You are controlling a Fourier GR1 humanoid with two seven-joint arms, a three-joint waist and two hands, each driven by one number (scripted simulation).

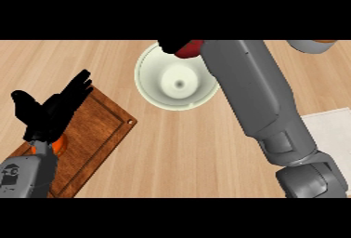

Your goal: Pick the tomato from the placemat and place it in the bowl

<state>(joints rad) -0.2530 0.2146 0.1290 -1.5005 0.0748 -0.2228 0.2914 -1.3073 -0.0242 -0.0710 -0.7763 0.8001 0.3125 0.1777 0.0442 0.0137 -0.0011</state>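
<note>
A cream bowl (177,82) stands on the wooden counter at the upper middle. My right forearm runs from the lower right up to the bowl's far rim. There my right hand (169,45) is curled round the red tomato (189,48), which hangs over the bowl's top edge; the hand is mostly cut off by the view's top. A pale placemat (334,130) shows at the right edge, partly behind the forearm. My left hand (53,109) rests open at the left, fingers up.
A brown wooden cutting board (96,139) lies under the left hand, angled toward the lower left. A grey and orange object (316,45) peeks in at the top right corner.
</note>
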